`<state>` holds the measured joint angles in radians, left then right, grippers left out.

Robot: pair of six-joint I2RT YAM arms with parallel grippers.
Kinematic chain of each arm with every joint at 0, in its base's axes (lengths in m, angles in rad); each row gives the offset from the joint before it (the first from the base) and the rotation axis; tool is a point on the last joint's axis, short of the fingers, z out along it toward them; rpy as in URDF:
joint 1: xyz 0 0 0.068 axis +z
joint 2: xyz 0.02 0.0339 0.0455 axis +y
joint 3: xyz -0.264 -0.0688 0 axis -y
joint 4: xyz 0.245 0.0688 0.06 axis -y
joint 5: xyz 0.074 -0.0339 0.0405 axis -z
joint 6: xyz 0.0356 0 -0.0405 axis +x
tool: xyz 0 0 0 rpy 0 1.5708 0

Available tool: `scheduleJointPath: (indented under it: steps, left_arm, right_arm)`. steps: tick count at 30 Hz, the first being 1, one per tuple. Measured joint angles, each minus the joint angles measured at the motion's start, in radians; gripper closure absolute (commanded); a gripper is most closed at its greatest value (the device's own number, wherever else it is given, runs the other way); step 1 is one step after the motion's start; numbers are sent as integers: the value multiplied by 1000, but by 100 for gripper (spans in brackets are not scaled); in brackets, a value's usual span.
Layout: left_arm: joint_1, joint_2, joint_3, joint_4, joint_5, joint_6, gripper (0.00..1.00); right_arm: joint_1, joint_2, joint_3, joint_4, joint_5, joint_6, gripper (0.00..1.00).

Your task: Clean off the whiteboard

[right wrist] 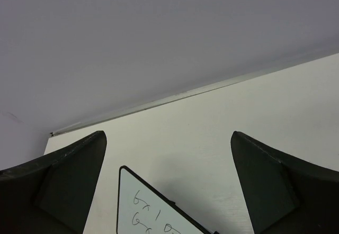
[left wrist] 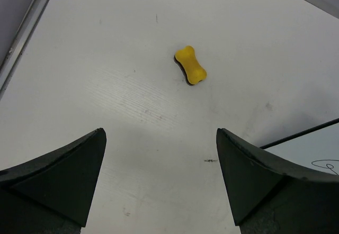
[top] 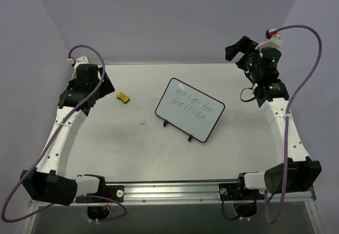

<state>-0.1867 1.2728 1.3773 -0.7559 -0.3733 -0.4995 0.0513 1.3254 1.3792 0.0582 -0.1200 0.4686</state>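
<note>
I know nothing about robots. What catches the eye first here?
The whiteboard, scrawled with dark handwritten sums, sits askew near the middle of the table. Left of it lies a small yellow eraser, right in front of the left gripper, whose fingers are spread open.

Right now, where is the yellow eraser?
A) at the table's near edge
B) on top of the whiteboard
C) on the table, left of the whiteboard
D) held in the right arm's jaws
C: the eraser lies on the table, left of the whiteboard and apart from it, with no jaws on it.
</note>
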Motion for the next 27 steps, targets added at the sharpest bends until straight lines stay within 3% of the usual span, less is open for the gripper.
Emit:
scheduleJointPath:
  steps: [13, 20, 27]
  left_arm:
    - [1, 205, 131, -5, -162, -87, 5]
    - [15, 469, 296, -8, -209, -171, 0]
    - [16, 697, 393, -28, -215, -234, 17]
  right_arm:
    - [0, 26, 14, -34, 0, 1, 0]
    - [0, 27, -13, -56, -1, 6, 0]
    - [1, 28, -86, -74, -1, 14, 0]
